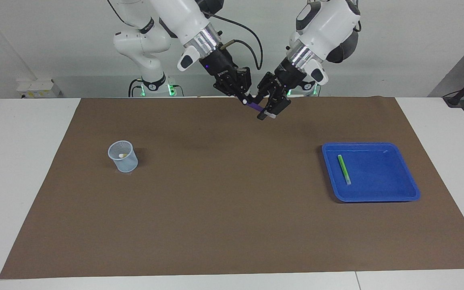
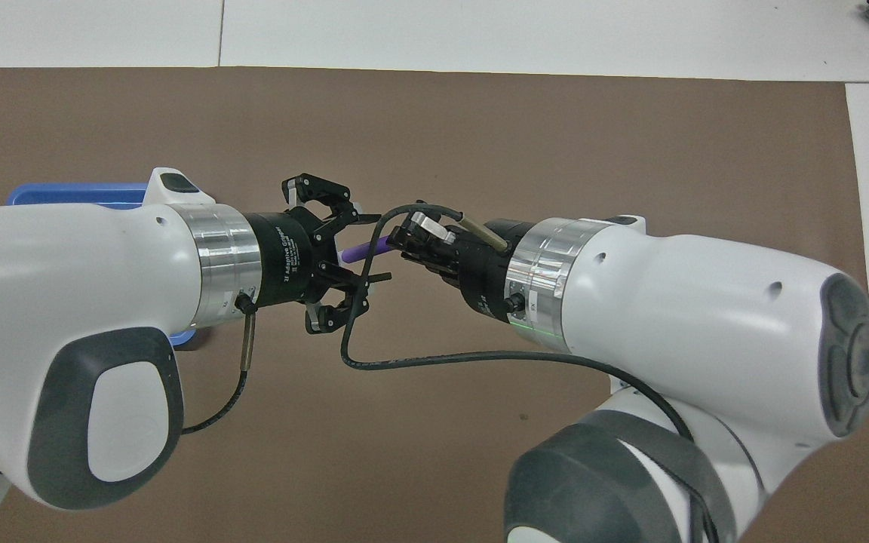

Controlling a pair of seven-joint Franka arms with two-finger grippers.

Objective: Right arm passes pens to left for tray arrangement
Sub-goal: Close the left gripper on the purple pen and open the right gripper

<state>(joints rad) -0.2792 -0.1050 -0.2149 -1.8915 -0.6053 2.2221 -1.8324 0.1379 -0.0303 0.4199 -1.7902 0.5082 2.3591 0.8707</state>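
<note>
Brown matting covers the white desk (image 1: 26, 161). Above its middle, the right hand (image 1: 245, 100) is clamped on the purple pen (image 1: 255, 107), whose free end sits between the left hand's (image 1: 267, 109) half-closed fingers; contact cannot be told. Toward the left arm's end, the green pen (image 1: 343, 169) lies in the blue tray (image 1: 393, 193).

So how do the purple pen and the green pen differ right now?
The purple pen is up in the air between the right gripper and left gripper; the green pen lies flat in the blue tray. The right gripper is shut on the purple pen, while nothing touches the green pen. Much of the purple pen is hidden by the grippers; the green pen shows whole. Both are slim markers.
</note>
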